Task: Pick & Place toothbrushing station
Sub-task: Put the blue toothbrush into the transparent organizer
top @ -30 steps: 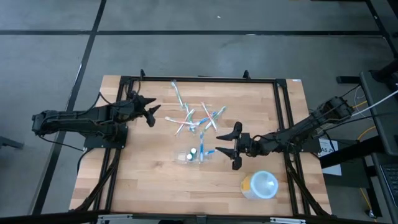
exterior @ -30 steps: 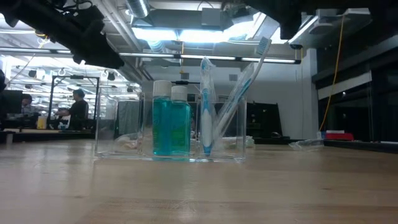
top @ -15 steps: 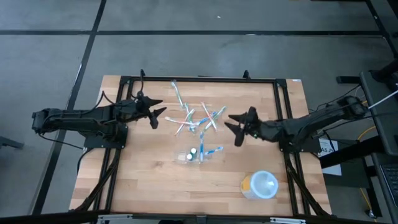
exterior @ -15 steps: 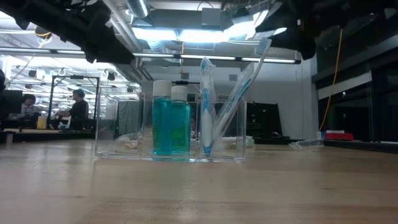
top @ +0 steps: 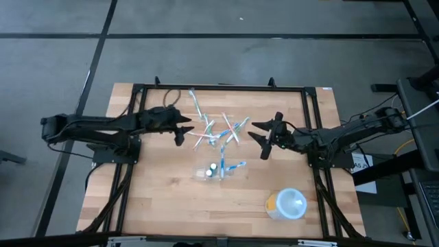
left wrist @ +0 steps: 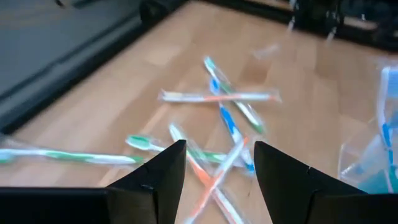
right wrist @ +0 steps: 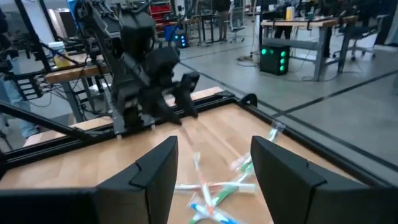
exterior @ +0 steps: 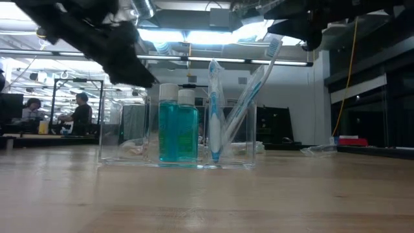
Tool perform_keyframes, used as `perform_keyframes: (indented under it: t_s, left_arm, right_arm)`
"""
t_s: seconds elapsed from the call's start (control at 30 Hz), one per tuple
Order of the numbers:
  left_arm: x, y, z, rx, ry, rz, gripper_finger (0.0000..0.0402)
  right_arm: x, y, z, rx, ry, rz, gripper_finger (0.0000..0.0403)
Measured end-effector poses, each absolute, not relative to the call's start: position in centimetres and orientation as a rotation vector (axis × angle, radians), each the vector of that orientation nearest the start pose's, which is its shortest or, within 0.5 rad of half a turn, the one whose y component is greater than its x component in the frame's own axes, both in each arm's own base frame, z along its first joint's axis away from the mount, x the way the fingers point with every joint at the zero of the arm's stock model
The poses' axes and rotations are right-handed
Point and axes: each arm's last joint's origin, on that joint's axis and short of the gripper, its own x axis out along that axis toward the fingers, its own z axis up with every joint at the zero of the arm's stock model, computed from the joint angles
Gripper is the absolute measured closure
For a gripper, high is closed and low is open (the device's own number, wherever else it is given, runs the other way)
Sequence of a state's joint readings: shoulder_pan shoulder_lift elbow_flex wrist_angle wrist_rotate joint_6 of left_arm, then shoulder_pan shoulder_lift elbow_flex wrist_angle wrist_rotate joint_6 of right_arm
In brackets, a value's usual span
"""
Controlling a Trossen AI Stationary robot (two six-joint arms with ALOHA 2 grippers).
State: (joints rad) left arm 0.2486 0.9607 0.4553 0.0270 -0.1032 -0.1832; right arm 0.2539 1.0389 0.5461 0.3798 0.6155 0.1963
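The toothbrushing station (top: 218, 170) is a clear rectangular holder standing on its base on the wooden table, mid-table. In the low view the station (exterior: 178, 136) holds two teal bottles and upright toothbrushes. Several loose wrapped toothbrushes (top: 214, 127) lie flat on the table beyond it. My left gripper (top: 185, 132) hovers open just left of that pile, slanting down; the brushes (left wrist: 217, 124) lie ahead of its fingers (left wrist: 214, 168). My right gripper (top: 255, 140) hangs open and level, right of the pile and above the table (right wrist: 214, 162).
A round white and yellow container (top: 287, 204) stands near the table's front right. A black frame (top: 219, 88) runs around the tabletop. Bare wood lies at the front left. People and benches show in the room behind (exterior: 81, 110).
My left gripper has gone toward the table's right, to the loose toothbrushes, sinking a little and tipping downward. My right gripper has risen and drawn from beside the station toward the far edge, levelling out. Both stayed open. The station and brushes have not moved.
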Motion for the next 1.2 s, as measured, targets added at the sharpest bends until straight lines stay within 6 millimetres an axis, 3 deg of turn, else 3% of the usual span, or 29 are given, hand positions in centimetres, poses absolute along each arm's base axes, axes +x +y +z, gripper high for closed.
perform_keyframes:
  t_s: [0.47,0.67,0.93,1.2]
  left_arm:
    - [29.2,8.6,18.8,-0.132,0.808,0.317,0.0277]
    - [31.3,10.4,18.8,-0.127,0.967,0.298,0.0287]
    - [33.3,11.2,19.8,-0.159,0.976,0.151,0.0278]
    - [34.8,11.1,17.6,-0.161,1.067,0.118,0.0274]
  right_arm:
    - [21.9,2.9,26.0,0.115,0.056,-0.408,0.0197]
    - [21.2,2.8,26.8,0.123,0.027,-0.376,0.0197]
    - [20.8,2.8,27.2,0.132,0.014,-0.329,0.0197]
    - [20.6,2.9,27.6,0.143,0.001,-0.29,0.0197]
